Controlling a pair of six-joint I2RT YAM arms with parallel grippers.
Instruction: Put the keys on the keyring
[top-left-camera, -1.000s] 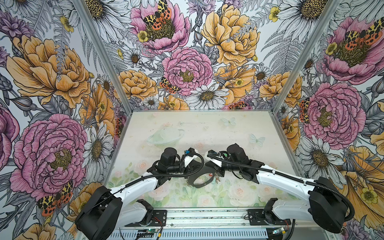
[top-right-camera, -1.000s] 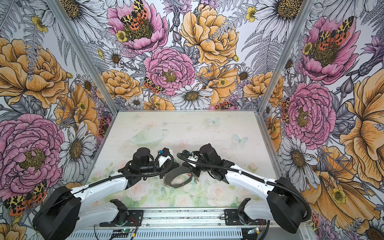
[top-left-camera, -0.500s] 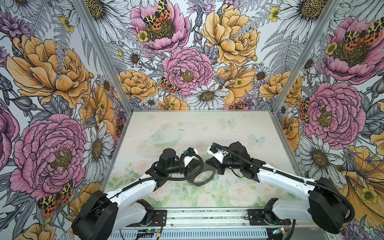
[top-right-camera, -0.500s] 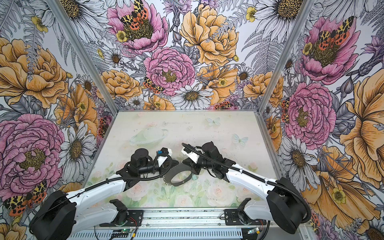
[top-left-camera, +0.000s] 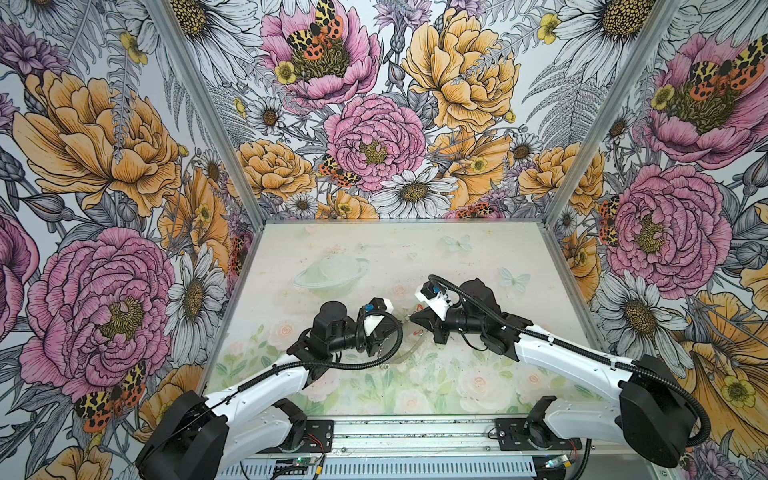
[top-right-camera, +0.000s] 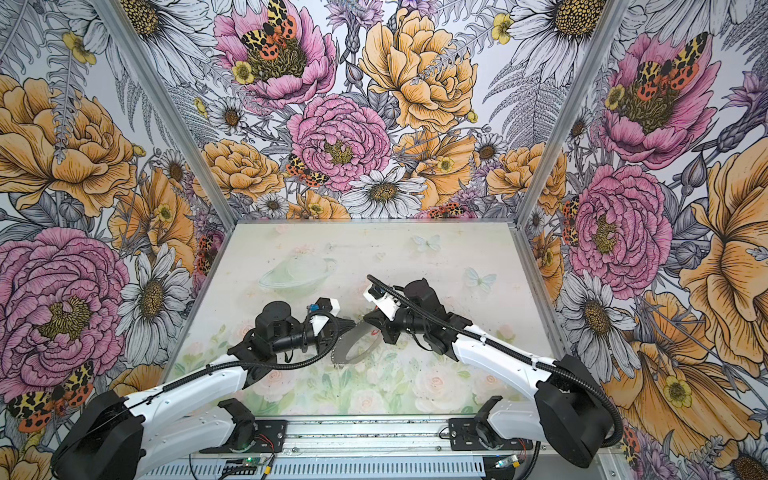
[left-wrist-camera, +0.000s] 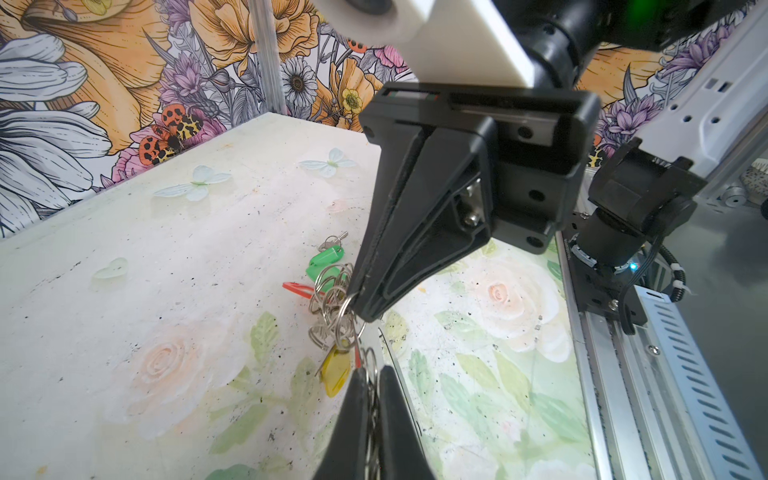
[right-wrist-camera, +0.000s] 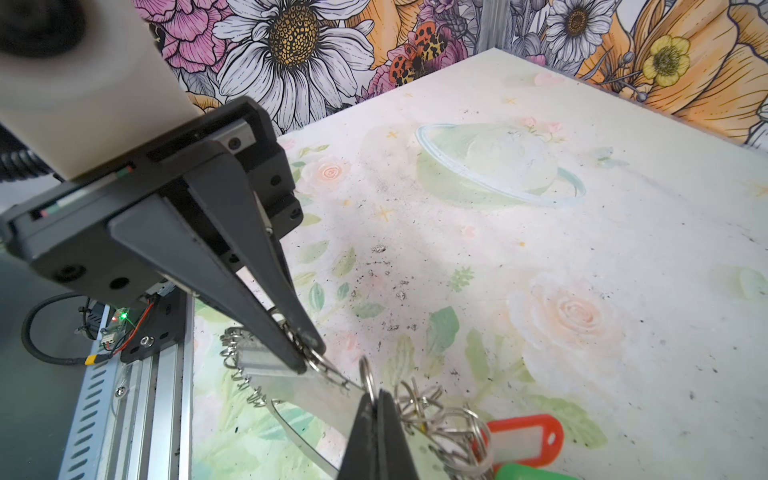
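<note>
Tabletop (right-wrist-camera: 540, 249) beneath: our left claw (right-wrist-camera: 308, 357) and right claw (left-wrist-camera: 359, 311) clench the keyring (right-wrist-camera: 316, 399). Stiff, slippery; we'd pinch its flat band.

Twin arms. The left arm (top-left-camera: 266, 388) and right arm (top-left-camera: 561, 353): white link shells, black joint housings, bulky black bases (top-left-camera: 183, 440) at 7 and 5 o'clock in both top views, and a black corrugated cable (top-left-camera: 361, 365) along each. The left gripper (right-wrist-camera: 309, 355) and right gripper (left-wrist-camera: 361, 309): tapered dark-grey fingers (right-wrist-camera: 232, 266), black screw-studded block (left-wrist-camera: 540, 137), white camera mount (left-wrist-camera: 469, 37).
</note>
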